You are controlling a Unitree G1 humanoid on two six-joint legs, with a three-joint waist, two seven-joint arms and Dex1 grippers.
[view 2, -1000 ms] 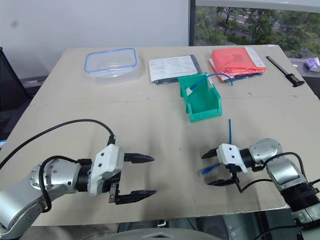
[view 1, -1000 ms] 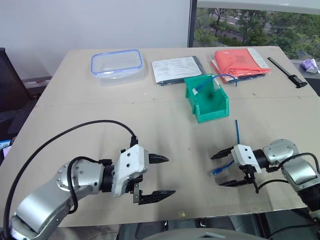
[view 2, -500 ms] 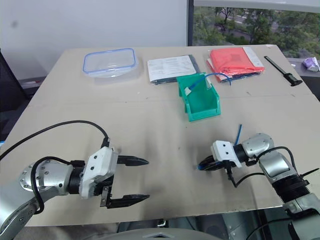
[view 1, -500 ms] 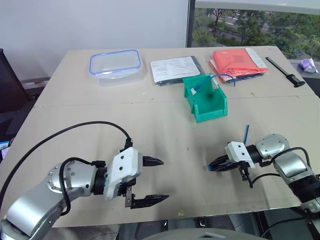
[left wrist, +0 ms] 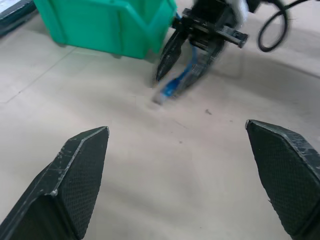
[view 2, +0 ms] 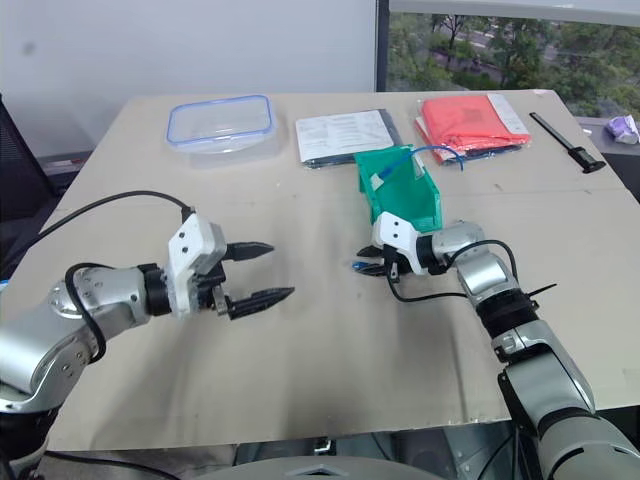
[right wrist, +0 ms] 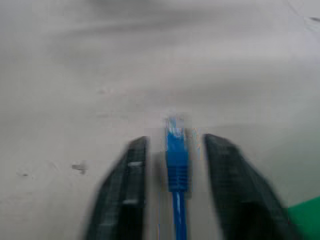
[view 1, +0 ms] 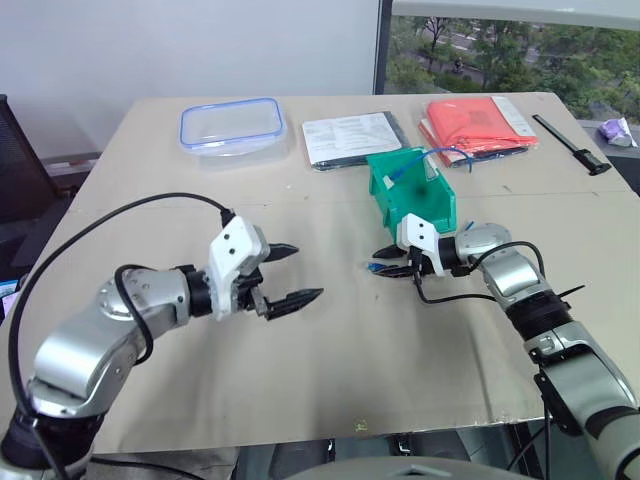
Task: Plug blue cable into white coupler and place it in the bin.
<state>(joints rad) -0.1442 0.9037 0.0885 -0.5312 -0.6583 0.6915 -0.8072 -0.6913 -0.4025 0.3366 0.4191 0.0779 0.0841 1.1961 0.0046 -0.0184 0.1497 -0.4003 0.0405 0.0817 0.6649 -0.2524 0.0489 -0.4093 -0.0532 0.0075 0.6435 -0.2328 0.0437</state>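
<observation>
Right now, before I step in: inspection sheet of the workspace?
Surface: tan table, bare between the hands.
Job's things: blue cable between the right hand's parted fingers, plug sticking out past the tips; green bin just behind that hand, holding a second blue cable and a small white piece, too small to identify.
Clutter: clear container, papers, red folder, black tool, all at the far edge.
Grippers: left hand wide open, empty; right hand partly open around the blue cable.
Cables: black lead looping off the left arm.
Surroundings: white wall, window.
</observation>
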